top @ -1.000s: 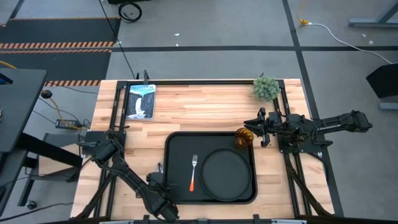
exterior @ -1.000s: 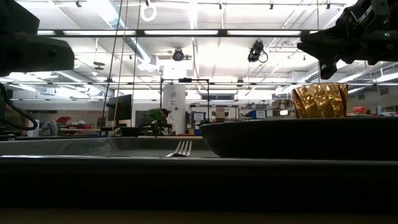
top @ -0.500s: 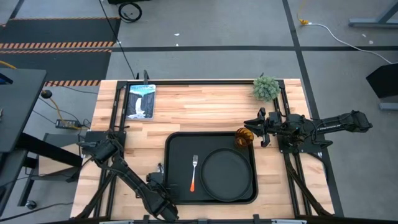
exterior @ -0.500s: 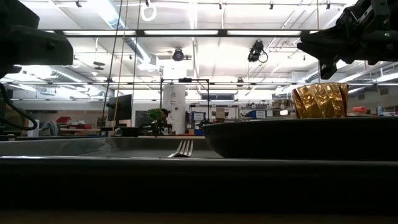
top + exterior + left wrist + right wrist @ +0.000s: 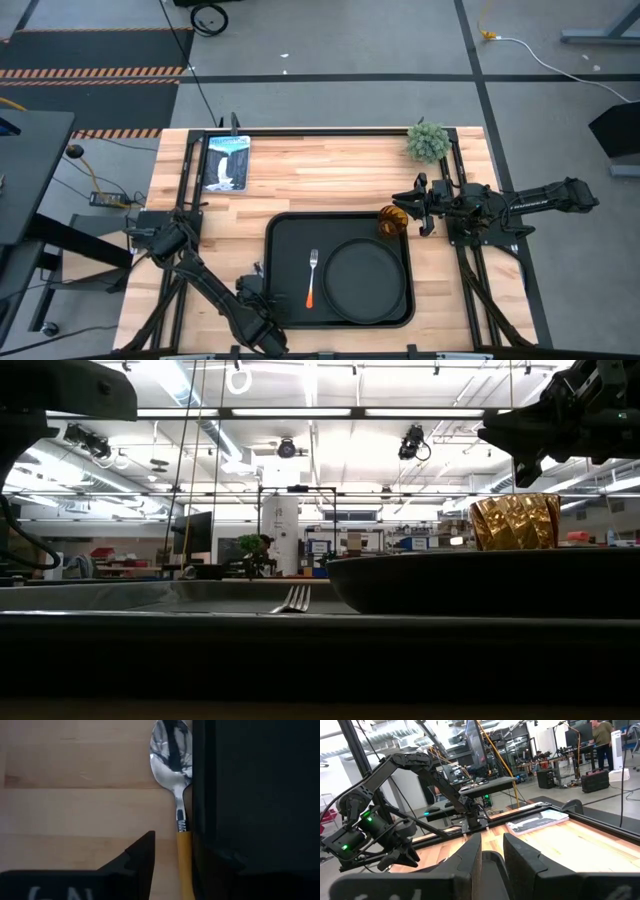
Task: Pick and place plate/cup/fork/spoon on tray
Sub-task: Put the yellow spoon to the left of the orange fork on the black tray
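Noting your left tool (image 5: 172, 862) spread apart astride the spoon (image 5: 172, 775), whose handle presses the tray (image 5: 260, 795) wall beside it; right tool (image 5: 408, 205) state unclear.

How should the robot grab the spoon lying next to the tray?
Probably by the orange handle of the spoon, from straight above. It lies flat on the wood against the rim of the tray, so the left gripper has little room on that side.

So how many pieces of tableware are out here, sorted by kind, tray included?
Tray: 1
Plate: 1
Cup: 1
Fork: 1
Spoon: 1
Total: 5
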{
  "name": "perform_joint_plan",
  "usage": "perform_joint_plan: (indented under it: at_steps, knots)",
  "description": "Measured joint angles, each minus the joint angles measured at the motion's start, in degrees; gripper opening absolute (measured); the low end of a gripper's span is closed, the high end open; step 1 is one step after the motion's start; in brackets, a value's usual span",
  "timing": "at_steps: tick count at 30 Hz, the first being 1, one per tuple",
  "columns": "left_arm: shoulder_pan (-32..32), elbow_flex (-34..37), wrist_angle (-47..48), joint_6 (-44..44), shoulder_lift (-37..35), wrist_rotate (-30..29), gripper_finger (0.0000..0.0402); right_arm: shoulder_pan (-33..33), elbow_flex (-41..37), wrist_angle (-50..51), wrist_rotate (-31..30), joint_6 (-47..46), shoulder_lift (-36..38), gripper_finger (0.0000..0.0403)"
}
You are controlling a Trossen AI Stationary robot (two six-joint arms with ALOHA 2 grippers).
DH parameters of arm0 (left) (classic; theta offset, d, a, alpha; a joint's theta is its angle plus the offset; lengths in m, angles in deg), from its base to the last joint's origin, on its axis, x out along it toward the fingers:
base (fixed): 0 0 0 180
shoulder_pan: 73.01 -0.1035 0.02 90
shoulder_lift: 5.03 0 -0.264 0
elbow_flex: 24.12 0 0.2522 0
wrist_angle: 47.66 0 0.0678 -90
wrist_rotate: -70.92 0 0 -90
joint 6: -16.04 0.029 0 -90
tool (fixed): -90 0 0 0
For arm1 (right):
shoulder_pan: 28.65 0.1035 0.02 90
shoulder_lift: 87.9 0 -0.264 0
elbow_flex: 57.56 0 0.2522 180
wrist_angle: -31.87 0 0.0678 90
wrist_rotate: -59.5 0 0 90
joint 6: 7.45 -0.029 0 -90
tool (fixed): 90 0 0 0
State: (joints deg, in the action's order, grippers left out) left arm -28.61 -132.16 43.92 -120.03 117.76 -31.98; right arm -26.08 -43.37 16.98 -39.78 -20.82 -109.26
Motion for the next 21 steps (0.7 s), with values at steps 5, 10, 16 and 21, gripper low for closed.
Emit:
perform_joint_plan:
  at_steps: [5,10,16,21]
  knots:
    - [0.0,0.0,0.0,0.2,0.0,0.0,0.0142,0.0,0.0,0.0,0.0,0.0,0.0,0.0088]
    - [0.0,0.0,0.0,0.2,0.2,0.0,0.0142,0.0,0.0,0.0,0.0,0.0,0.0,0.0088]
    - [-0.2,0.0,-0.5,0.4,1.5,2.2,0.0142,0.0,0.0,0.0,0.0,0.0,0.0,0.0088]
    - [-0.9,0.0,-1.2,2.3,1.8,2.7,0.0141,0.0,0.0,0.0,0.0,0.0,0.0,0.0088]
